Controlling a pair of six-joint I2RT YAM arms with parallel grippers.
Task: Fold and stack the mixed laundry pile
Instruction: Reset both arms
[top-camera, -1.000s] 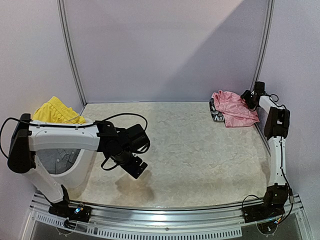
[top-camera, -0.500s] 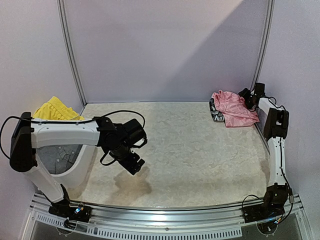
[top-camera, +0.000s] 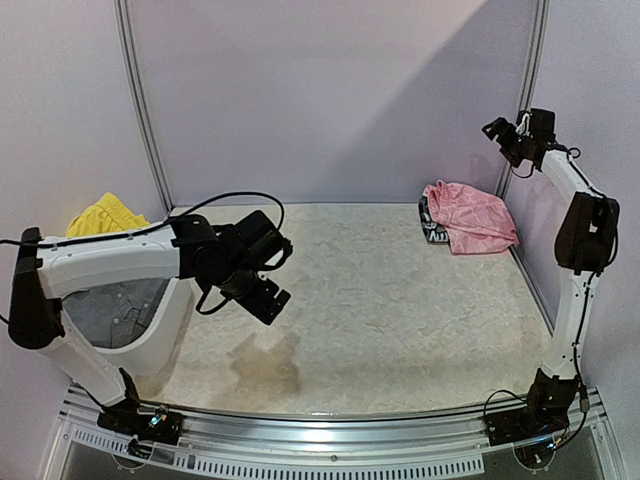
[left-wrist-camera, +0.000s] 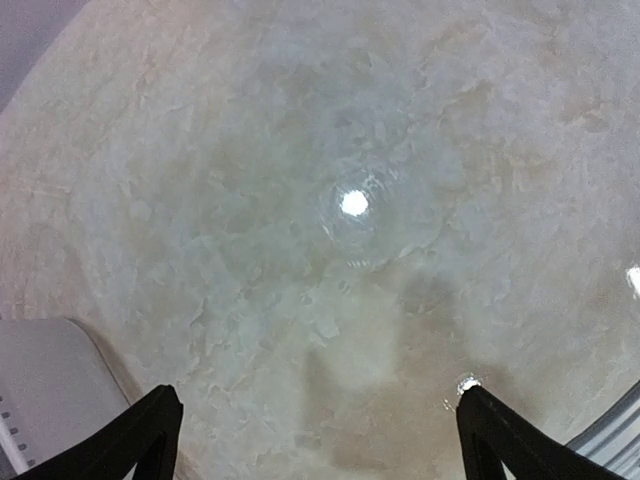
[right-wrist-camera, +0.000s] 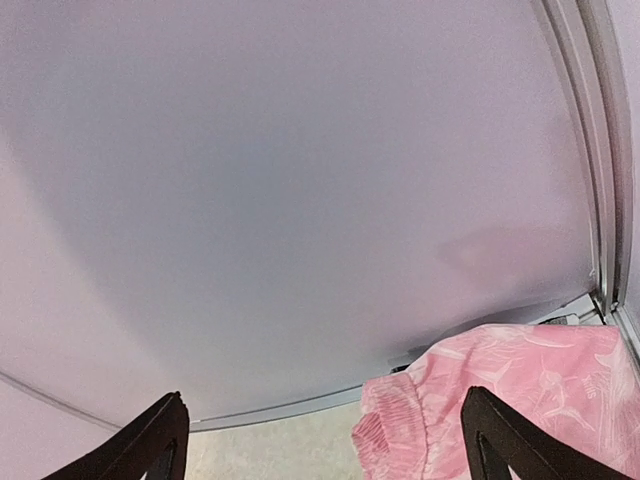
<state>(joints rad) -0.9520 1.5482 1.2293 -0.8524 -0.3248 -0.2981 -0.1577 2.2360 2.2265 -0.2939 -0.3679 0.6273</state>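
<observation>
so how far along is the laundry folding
Done: the pink garment lies on the checked shirt at the far right corner, a started stack. In hand: nothing; the left gripper hangs open over the table, the right gripper open, raised near the stack. Left: the yellow garment and a grey one in the white basket.

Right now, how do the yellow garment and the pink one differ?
The yellow garment sits at the far rim of the white basket on the left; the pink garment lies on the table at the far right. The pink one covers a checked piece; the yellow one is partly hidden by the left arm. Both are crumpled and unheld.
</observation>
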